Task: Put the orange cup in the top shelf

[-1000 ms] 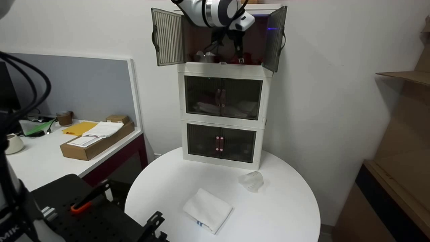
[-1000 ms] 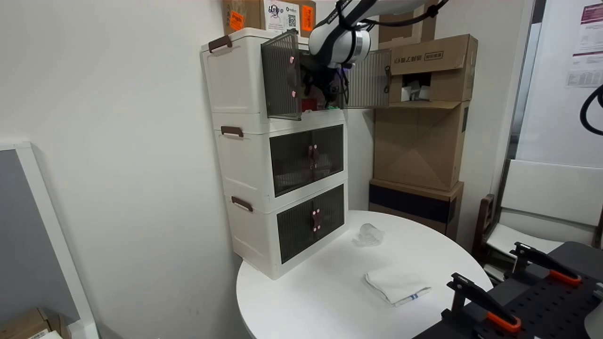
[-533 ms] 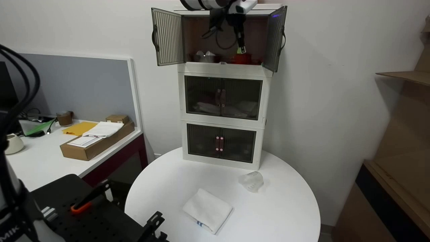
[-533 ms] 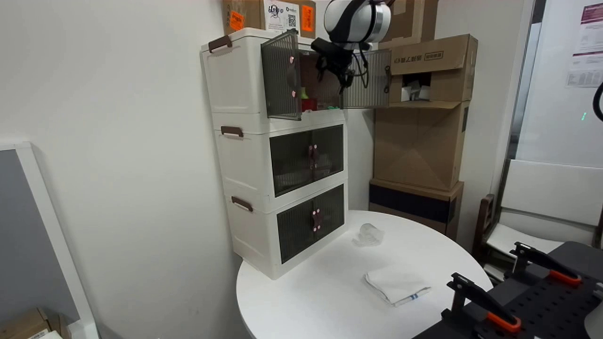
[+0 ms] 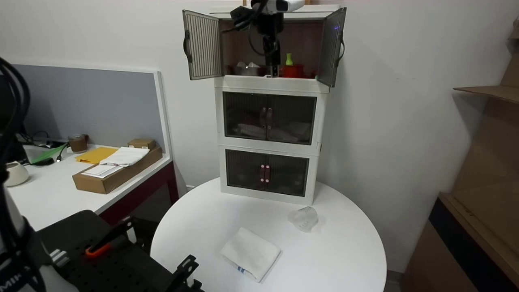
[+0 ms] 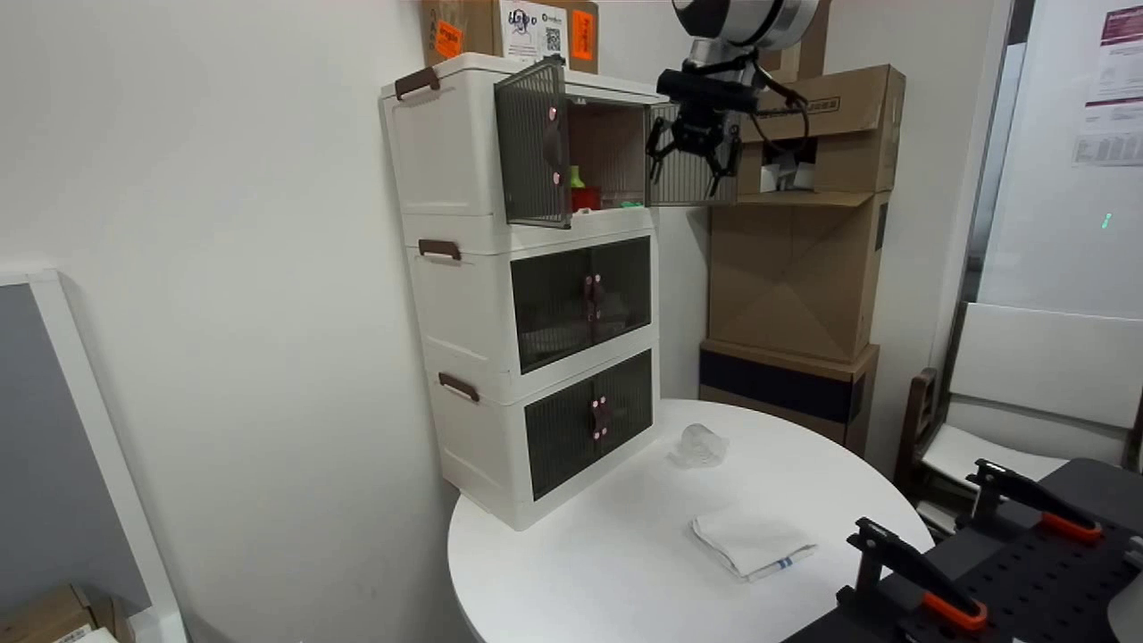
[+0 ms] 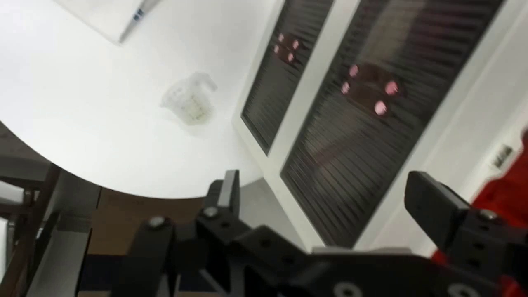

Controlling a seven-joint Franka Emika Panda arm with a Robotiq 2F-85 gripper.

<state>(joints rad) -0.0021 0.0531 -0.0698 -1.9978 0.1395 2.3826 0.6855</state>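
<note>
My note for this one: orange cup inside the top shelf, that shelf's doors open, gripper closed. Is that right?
Not quite: the gripper is open; its jaws stand apart in an exterior view and the wrist view. The orange cup is inside the top shelf, with its doors open.

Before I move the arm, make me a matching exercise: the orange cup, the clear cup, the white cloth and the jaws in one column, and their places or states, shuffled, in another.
Things:
1. orange cup
2. clear cup
3. white cloth
4. jaws

Places or states:
A. folded on the round table, farther from the cabinet
B. spread apart
C. inside the top shelf
D. on the round table, nearer the cabinet

Pairs: 1-C, 2-D, 3-A, 4-B
</note>
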